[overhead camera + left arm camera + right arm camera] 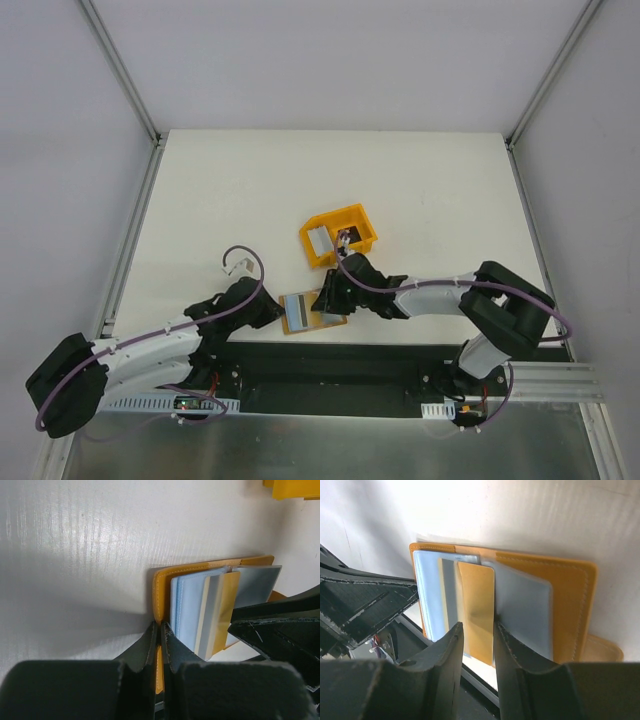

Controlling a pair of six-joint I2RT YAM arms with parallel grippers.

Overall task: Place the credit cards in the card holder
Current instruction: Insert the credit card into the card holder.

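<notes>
left jaws pinch card holder (pixel 160 585) | right jaws part open at tan card (pixel 476 610) | top only: grey card (pixel 319 240) in bin (pixel 330 257)

Overhead looks down; both wrist cameras closely face card holder (pixel 572 610)

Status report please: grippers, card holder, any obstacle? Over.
Left gripper shut on card holder edge. Right gripper part open at tan card over open pockets. No obstacle seen.

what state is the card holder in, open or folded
open: the card holder lies spread, pale grey pockets showing; left gripper pinches its edge, right gripper is part open at a tan card
</notes>
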